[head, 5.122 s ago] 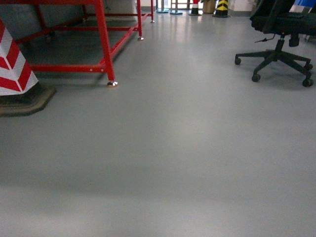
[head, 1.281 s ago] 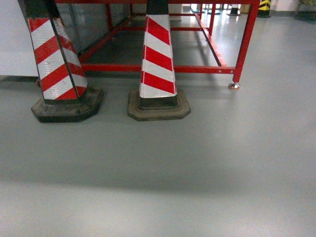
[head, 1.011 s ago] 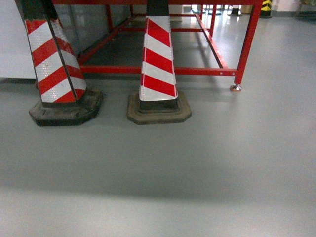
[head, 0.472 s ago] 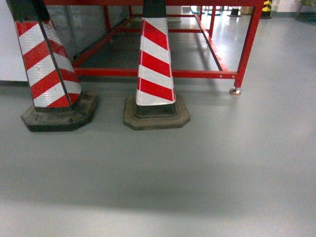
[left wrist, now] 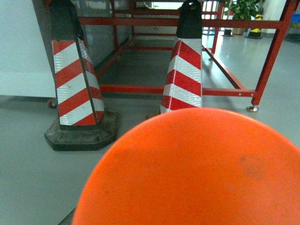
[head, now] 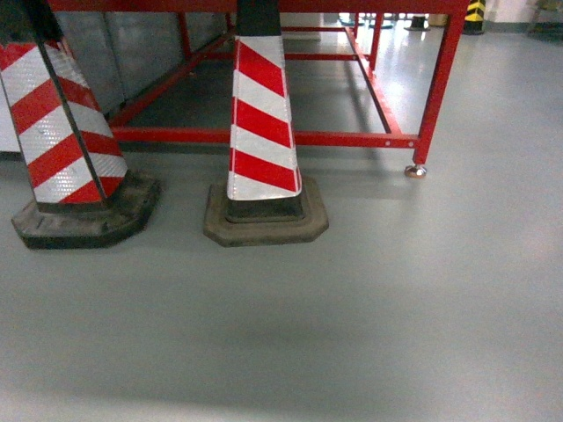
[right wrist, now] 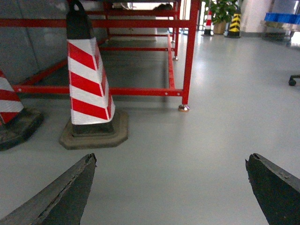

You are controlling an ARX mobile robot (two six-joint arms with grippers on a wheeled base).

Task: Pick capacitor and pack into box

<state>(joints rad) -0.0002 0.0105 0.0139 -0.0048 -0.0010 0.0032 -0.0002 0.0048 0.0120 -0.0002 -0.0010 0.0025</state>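
I read this moment as transit: the head view shows only grey floor [head: 369, 299], two red-and-white striped cones and the lower rails of a red frame [head: 437, 88], so the box is not visible in any view and I cannot state where it is. The nearer cone [head: 261, 132] stands upright on its dark base just in front of the frame's bottom rail, and the second cone [head: 57, 132] stands beside it to the left, apart from it; I judge both are set there as barriers to keep traffic off the frame, so I treat them as obstacles for the base. The right tool [right wrist: 171, 187] is carried low and level, and its two dark fingers [right wrist: 61, 192] sit wide apart at the lower corners of the right wrist view with bare floor between them, holding nothing, which suits travel. The left wrist view is largely filled by an orange rounded surface [left wrist: 197, 173] close to the lens; I cannot tell what it is, and only a bit of the left tool itself appears, at the lower left. No worktop carrying parts is in view, so no packing step can begin from here.
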